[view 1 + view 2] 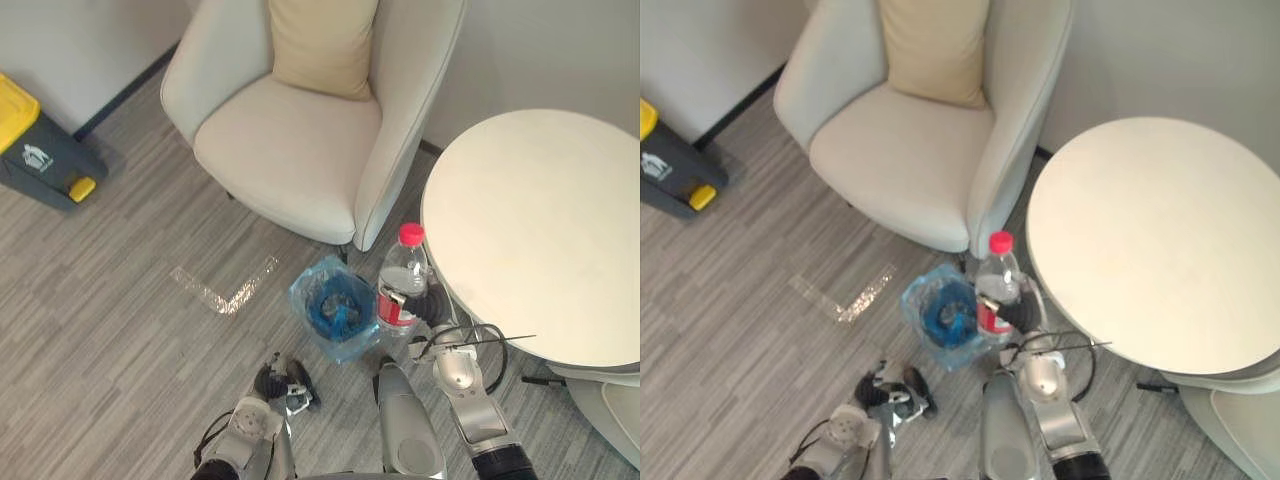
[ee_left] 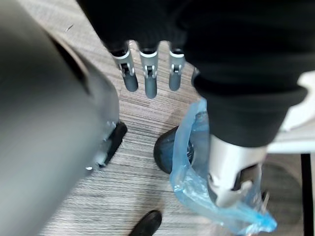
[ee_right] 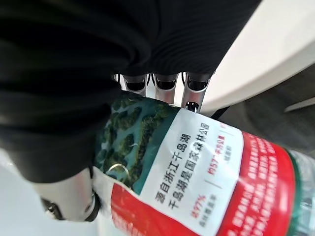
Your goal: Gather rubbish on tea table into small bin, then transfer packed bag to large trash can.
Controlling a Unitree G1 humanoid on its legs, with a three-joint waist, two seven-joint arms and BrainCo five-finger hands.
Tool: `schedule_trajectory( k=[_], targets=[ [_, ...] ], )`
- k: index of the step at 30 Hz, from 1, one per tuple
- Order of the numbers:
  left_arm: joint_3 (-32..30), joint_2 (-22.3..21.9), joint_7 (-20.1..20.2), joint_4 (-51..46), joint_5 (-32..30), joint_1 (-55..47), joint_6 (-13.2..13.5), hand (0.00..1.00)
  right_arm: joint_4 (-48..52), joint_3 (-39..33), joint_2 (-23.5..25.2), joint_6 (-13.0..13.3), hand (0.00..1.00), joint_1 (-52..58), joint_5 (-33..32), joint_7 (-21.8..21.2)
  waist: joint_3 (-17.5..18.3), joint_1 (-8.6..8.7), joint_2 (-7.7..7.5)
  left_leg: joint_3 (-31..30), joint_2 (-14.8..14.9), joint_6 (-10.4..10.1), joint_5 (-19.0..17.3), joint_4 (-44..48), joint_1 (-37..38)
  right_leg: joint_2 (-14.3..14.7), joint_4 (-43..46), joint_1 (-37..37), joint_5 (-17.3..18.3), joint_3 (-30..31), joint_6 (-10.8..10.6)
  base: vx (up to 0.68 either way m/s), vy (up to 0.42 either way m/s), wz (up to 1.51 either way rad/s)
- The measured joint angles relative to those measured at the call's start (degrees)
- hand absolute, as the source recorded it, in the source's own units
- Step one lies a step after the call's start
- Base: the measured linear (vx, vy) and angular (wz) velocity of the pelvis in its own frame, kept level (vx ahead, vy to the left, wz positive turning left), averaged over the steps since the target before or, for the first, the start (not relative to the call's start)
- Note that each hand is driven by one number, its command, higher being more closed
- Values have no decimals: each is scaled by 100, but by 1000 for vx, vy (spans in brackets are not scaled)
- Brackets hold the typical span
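Just beside the bin (image 1: 302, 292), on its table (image 1: 540, 220) side, the bottle (image 1: 403, 283) is upright in your right hand (image 1: 431, 304), cap up, not yet over the opening. The fingers (image 3: 160, 81) curl round the labelled middle with the thumb opposing. It's a full wrap, label tight against the palm in the wrist view.

Expect thin clear plastic: light, dents if squeezed, slick label. I can't read the fill level. The mid-body hold looks right to me, so don't clamp harder.

The bin's blue bag (image 2: 189, 162) looks soft, so release from above rather than push in.

Your left hand (image 1: 281, 381) hangs low on the bin's near side, fingers (image 2: 149, 74) straight and loose, holding nothing.
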State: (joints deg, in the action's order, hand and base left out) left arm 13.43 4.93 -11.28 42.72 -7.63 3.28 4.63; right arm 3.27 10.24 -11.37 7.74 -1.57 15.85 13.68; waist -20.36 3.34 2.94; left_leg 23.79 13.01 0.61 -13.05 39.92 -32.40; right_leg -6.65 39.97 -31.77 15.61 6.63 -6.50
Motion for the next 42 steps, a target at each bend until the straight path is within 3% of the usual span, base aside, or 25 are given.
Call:
schedule_trajectory(
  k=[4,8,12,19,26,33,34,42],
  targets=[
    [-356,-163,-109,-251,178,73,4,0,75,154,-23,-1,100,-427,1,59,-50,-78,-7,-22,169,36,-21,405,-648,-22,408,-638,21,-110,17,-69,9,7],
    [-596,-179,-230,-471,338,532,8,0,56,175,-53,-1,100,-1003,3,128,-353,-226,-2,-189,343,158,-199,1156,-1543,-11,1189,-1484,239,-158,-24,-74,3,9],
    [-804,-195,-273,-745,449,954,20,0,-80,174,-174,-63,100,-1519,167,232,-616,-339,-8,-311,425,235,-278,1663,-2336,-13,1719,-2241,346,-160,-33,-64,-11,7],
    [-1033,-233,-487,-1129,624,1502,138,0,-773,73,-279,-205,100,-2401,223,496,-769,-421,-24,-447,429,288,-312,2089,-3541,-53,2191,-3374,406,-161,-64,-29,-45,6],
    [-1070,-262,-560,-1232,773,1889,199,0,-1680,-223,-377,-424,100,-3225,440,759,-910,-521,-19,-547,348,428,-197,2037,-3983,-143,2202,-3744,407,-289,-61,-1,-62,8],
    [-1059,-339,-599,-1171,778,1985,234,0,-2273,-343,-503,-444,100,-3793,444,777,-926,-563,-23,-543,238,425,-156,1890,-3978,-241,2139,-3747,411,-336,-54,-4,-59,8],
    [-1032,-340,-599,-1156,778,2009,235,0,-2365,-357,-506,-445,0,-3855,443,777,-926,-584,-23,-542,237,414,-147,1861,-3980,-241,2110,-3747,411,-350,-53,-25,-61,3],
    [-1014,-347,-593,-1054,778,2083,236,0,-2677,-350,-486,-445,0,-4006,440,761,-925,-627,-23,-542,238,406,-121,1796,-3982,-239,2052,-3750,410,-374,-49,-21,-47,0]
  ],
)
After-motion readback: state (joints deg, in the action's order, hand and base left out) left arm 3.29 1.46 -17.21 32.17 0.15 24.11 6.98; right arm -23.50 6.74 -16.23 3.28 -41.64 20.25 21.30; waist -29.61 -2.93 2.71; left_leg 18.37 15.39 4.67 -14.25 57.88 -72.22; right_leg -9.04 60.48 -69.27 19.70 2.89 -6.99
